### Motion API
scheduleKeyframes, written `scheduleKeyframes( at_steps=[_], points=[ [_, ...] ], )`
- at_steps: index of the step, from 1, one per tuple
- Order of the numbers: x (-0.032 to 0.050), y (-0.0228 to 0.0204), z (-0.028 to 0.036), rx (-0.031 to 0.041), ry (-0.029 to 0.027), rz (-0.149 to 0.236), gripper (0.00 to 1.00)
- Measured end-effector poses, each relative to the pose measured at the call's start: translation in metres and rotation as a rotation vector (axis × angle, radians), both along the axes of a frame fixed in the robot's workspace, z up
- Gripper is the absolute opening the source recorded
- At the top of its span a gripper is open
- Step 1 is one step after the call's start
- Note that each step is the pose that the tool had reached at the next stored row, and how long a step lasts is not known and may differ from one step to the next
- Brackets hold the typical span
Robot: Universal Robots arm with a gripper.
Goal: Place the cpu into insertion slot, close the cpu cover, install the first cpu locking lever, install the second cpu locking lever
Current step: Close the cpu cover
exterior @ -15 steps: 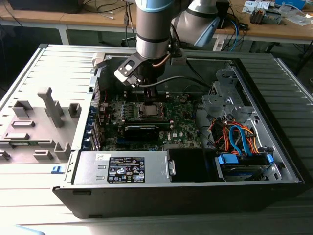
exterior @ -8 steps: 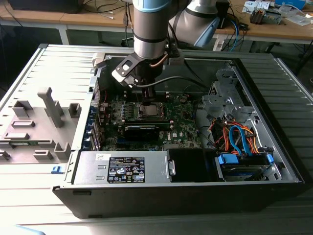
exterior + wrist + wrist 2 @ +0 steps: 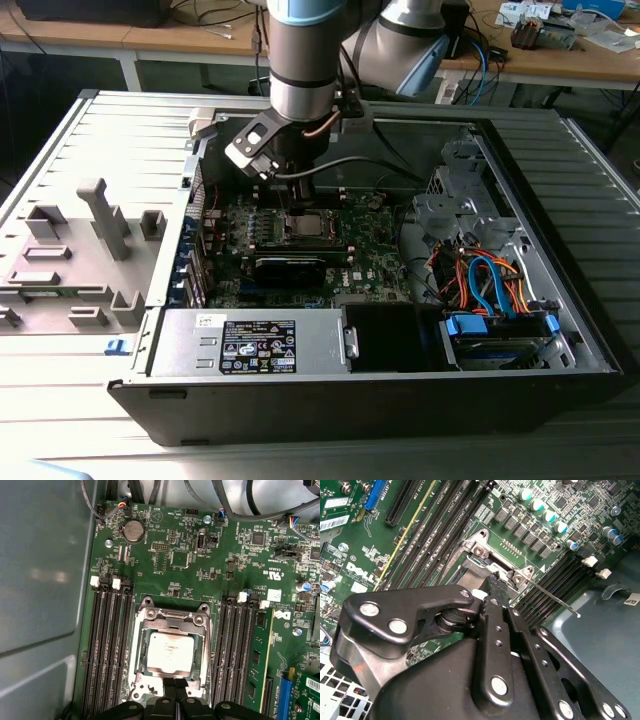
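Cpu (image 3: 170, 652) lies flat in the insertion slot (image 3: 145, 652), and we see its pale silvery face through the cut-out of the cpu cover (image 3: 172, 621), which lies down over it as a silver frame. In the exterior view the arm (image 3: 305, 60) reaches down from the far side into the open computer case (image 3: 560, 230). It stands over the slot near the middle of the green circuit board (image 3: 375, 255), and the long black card (image 3: 290, 268) sits just on the near side of the slot. We see the jaws closed, finger against finger, with nothing visible between them. In both wrist views their tips come down at one edge of the cover. We cannot tell whether they touch the metal there. In the second wrist view a thin metal lever (image 3: 552, 597) angles away from a corner of the slot, and its free end hangs out beyond the black memory slots (image 3: 547, 587). More memory slots (image 3: 105, 650) run along both sides of the slot in the first wrist view. Orange and blue cables (image 3: 490, 280) are bundled in the case at the exterior view's right.
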State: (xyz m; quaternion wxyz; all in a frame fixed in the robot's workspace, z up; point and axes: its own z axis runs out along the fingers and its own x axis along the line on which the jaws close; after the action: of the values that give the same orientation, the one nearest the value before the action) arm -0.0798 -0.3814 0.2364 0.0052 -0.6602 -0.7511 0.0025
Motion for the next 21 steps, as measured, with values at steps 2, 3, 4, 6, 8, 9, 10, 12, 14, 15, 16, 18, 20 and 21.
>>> scheduleKeyframes(
  at_steps=[2, 3, 4, 6, 8, 9, 10, 12, 14, 15, 16, 18, 20, 21],
  points=[
    [-0.0007, 0.0001, -0.0005, 0.0001, -0.0001, 0.0, 0.11],
    [-0.0009, 0.0, -0.0006, 0.0001, -0.0001, 0.0, 0.11],
    [-0.0011, 0.0001, -0.0007, 0.0002, -0.0001, 0.0, 0.11],
    [-0.0018, 0.0001, -0.0011, 0.0002, -0.0001, 0.0, 0.11],
    [-0.002, 0.0001, -0.0013, 0.0002, -0.0001, 0.0, 0.11],
    [-0.0021, 0.0001, -0.0014, 0.0002, -0.0001, 0.0, 0.11],
    [-0.0022, 0.0001, -0.0016, 0.0002, -0.0001, 0.0, 0.11],
    [-0.0025, 0.0001, -0.0018, 0.0002, -0.0001, 0.0, 0.11],
    [-0.0029, 0.0001, -0.0021, 0.0002, -0.0001, 0.0, 0.11],
    [-0.003, 0.0001, -0.0023, 0.0002, -0.0002, 0.0, 0.11],
    [-0.0033, 0.0001, -0.0024, 0.0002, -0.0001, 0.0, 0.11],
    [-0.0037, 0.0001, -0.0027, 0.0002, -0.0001, 0.0, 0.11],
    [-0.004, 0.0001, -0.003, 0.0001, 0.0, 0.0, 0.11],
    [-0.0041, 0.0001, -0.0031, 0.0002, -0.0001, 0.0, 0.11]
  ],
)
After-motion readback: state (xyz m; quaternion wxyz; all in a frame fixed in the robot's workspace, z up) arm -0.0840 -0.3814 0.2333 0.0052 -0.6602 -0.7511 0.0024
